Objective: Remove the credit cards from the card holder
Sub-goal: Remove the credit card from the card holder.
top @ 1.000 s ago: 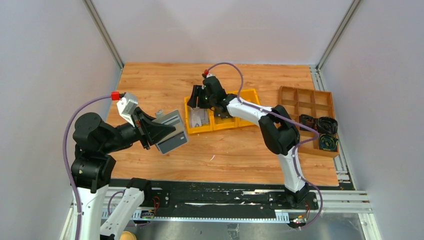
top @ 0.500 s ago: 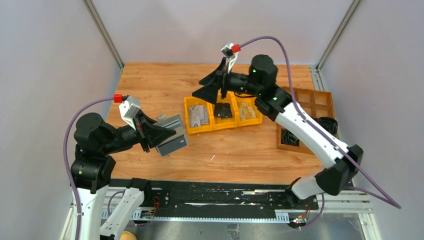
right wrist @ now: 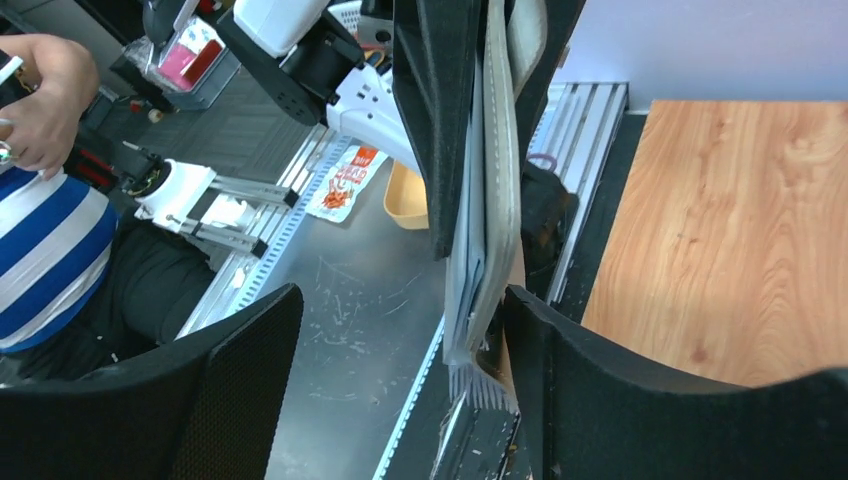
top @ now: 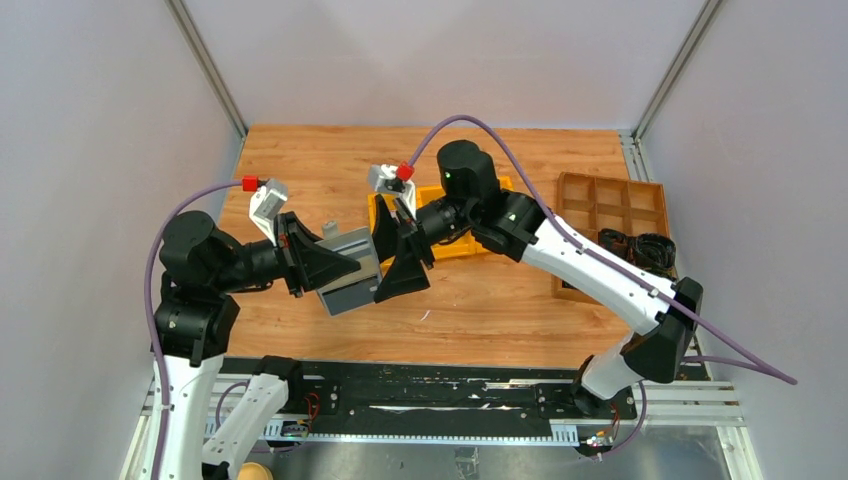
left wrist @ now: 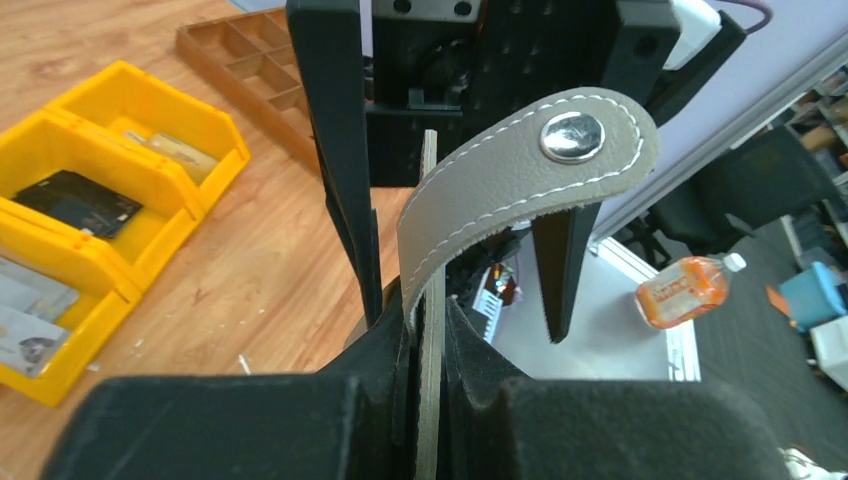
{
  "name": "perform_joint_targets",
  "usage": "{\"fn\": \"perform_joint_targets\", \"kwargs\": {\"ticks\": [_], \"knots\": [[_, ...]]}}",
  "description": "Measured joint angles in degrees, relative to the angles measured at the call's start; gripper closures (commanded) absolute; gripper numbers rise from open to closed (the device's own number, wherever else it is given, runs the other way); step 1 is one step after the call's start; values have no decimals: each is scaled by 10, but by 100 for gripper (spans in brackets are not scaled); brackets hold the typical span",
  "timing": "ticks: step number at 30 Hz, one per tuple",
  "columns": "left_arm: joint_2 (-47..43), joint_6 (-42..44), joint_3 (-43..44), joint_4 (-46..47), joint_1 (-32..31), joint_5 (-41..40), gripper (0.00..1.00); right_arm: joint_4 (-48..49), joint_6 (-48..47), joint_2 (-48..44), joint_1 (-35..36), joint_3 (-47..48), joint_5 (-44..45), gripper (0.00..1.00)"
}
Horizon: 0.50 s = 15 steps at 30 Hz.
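Your left end effector [top: 345, 268] is clamped tight on the card holder [top: 352, 280] and holds it in the air above the near-left part of the worktop [top: 300, 160], edge-up in the left wrist view, with its snap strap curling over the top. Your right end effector [top: 396, 260] stands wide open and grips nothing; its two fingers straddle the holder's free edge, which sits much closer to one finger than the other, and you cannot tell whether it touches. Some credit cards [left wrist: 22, 318] lie in the end compartment of the yellow bin tray [left wrist: 160, 240] farther back; a black object [left wrist: 80, 200] lies in the middle compartment.
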Motion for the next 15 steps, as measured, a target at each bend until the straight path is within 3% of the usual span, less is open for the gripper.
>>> {"fn": "perform_joint_targets", "kwargs": {"ticks": [4, 8, 15], "knots": [[0, -30, -4, 12, 0, 11, 100, -30, -23, 8, 15, 10, 3, 46], [0, -28, -4, 6, 0, 18, 100, -43, -29, 12, 21, 15, 21, 97], [0, 2, -2, -40, 3, 7, 97, -31, 19, 36, 20, 16, 34, 99]]}}
